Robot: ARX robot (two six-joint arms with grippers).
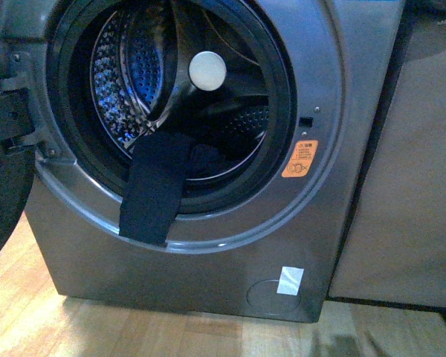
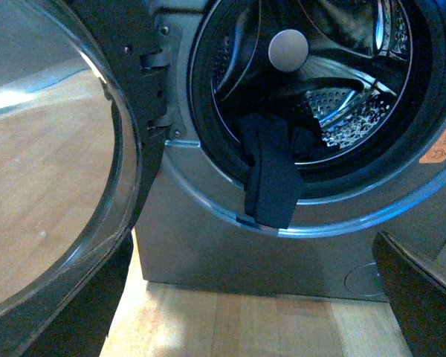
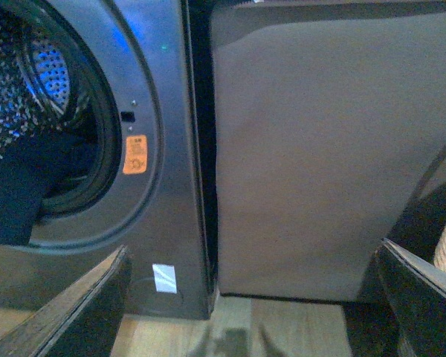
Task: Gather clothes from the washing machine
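Clothes (image 1: 154, 195): dark strip draped over the lower lip of the washing machine (image 1: 208, 275) mouth, long axis hanging down its front, dead ahead of the left jaws; right jaws aimed past the machine's side; both pairs apart, empty.

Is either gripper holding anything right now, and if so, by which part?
Nothing is held. The left gripper and right gripper are both open and empty. The clothes hang untouched over the lower rim of the washing machine mouth.

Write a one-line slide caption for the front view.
Dark navy clothes hang out over the lower porthole rim of the grey washing machine, its door open.
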